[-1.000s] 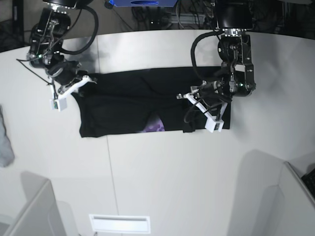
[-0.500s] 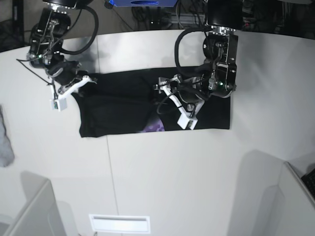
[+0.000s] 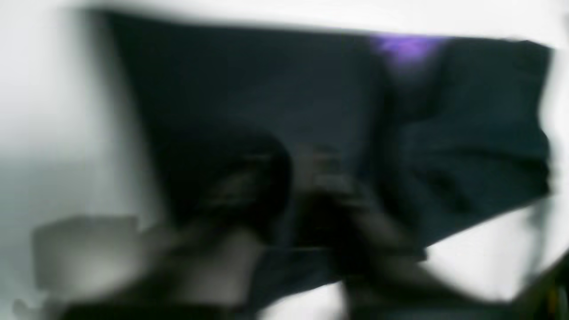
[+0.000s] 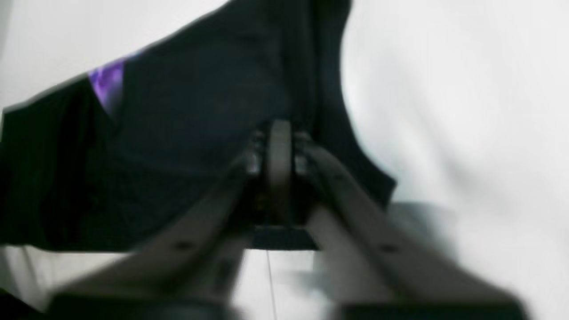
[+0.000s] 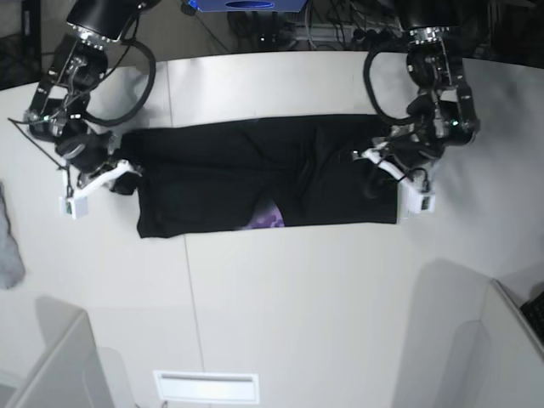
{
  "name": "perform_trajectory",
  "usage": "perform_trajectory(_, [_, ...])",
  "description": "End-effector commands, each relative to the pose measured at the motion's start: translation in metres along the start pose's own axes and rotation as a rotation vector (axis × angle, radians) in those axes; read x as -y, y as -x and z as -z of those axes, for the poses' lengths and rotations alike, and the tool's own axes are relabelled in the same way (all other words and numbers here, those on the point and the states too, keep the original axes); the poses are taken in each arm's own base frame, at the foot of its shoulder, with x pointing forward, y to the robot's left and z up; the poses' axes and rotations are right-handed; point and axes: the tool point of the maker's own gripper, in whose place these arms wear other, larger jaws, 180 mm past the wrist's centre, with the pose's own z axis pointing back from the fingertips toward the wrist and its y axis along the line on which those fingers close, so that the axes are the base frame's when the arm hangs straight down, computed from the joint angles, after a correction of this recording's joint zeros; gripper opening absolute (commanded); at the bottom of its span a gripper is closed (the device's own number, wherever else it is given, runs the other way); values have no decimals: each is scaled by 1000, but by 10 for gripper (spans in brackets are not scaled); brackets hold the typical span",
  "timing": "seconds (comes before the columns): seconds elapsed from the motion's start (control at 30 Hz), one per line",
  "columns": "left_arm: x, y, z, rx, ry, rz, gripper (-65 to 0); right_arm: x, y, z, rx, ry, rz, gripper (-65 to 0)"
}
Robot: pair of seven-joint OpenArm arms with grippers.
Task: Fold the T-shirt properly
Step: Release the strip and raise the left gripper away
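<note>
Shirt [image 5: 255, 174] lay as a long black band across the table's [image 5: 297, 289] far middle, mid-fold (purple print peeking at its near edge). Left gripper [image 5: 393, 174] sat at one end, partly open; whether it pinched cloth, unclear. Right gripper [image 5: 106, 174] sat beside the other end, nearly shut. Next probably: grasp both ends, fold across. Left wrist view too blurred.

The T-shirt [image 5: 263, 174] is plain black, with a small patch of purple print [image 5: 270, 218] showing at its near edge. The surface [image 5: 280, 297] is white. A grey cloth [image 5: 8, 246] lies at the far left. Both arms are black with white gripper fittings.
</note>
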Motion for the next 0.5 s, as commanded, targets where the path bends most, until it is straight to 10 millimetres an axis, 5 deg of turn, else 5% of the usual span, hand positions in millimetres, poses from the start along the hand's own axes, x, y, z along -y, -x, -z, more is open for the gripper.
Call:
perform_trajectory(0.0, [-5, -23, -13, 82, -3, 13, -650, 1, -18, -3, 41, -7, -2, -431])
perform_trajectory(0.1, [-52, -26, -39, 117, -119, -28, -650, 19, -29, 3, -15, 11, 16, -225])
perform_trajectory(0.27, [-110, -14, -76, 125, -269, -79, -650, 36, -26, 28, -117, -46, -51, -231])
perform_trajectory(0.47, [-138, -8, -96, 117, -335, -55, -650, 46, -13, 52, -210, -105, -46, -231])
